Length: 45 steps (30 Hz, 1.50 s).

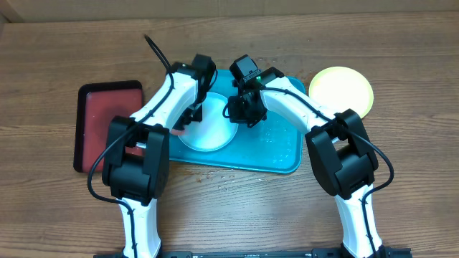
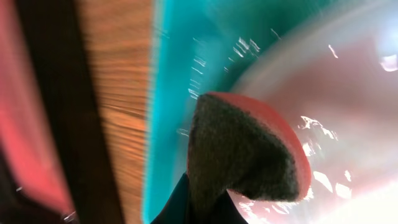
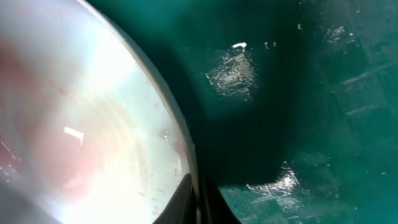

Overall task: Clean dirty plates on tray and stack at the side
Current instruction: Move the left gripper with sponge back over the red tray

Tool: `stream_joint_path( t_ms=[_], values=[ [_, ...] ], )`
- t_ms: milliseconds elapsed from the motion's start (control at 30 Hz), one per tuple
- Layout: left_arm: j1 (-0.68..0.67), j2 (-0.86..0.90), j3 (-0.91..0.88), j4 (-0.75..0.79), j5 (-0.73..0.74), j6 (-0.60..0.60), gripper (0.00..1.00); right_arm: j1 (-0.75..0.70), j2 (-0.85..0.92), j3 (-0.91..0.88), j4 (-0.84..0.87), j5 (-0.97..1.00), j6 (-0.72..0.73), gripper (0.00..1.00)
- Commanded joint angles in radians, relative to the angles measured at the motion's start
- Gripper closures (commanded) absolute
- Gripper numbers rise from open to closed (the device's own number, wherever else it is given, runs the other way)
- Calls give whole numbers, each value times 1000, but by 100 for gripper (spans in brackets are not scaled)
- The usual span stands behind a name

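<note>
Over on the blue tray (image 1: 283, 154), the left gripper (image 1: 189, 120) is clamped on a sponge (image 2: 242, 149) just above the pale plate (image 1: 211, 137) while the right gripper (image 3: 196, 200) pinches its rim, so a hard scrub could yank the wet plate loose imo.

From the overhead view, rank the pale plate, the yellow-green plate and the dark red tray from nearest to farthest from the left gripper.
1. Pale plate, on the turquoise tray, right under the left gripper and its sponge.
2. Dark red tray, on the table at the picture's left.
3. Yellow-green plate, past the turquoise tray's far right corner.
</note>
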Motion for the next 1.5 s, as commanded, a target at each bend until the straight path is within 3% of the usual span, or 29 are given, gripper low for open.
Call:
stream_joint_path(
  t_ms=[0,300,600,867,967,1300,1467],
  values=[
    [17,-25,98,-24,-69,-113,96,-8,16,-6,-9,43,1,96],
    [127,-81,141,-32,121,-100,96,-8,16,-6,-9,43,1,96],
    [374,-79,112,-42,142,-101,96,-8,16,-6,-9,62,1,96],
    [521,-79,-7,75,375,-32,95,-8,16,-6,-1,62,1,96],
    [532,-79,-73,126,391,-33,95,-8,16,-6,-2,62,1,96],
    [536,-79,-115,163,271,-33,67,-8,16,-6,-8,61,1,96],
    [536,-79,-40,68,270,-34,68,-5,14,-3,-21,61,1,96]
  ],
)
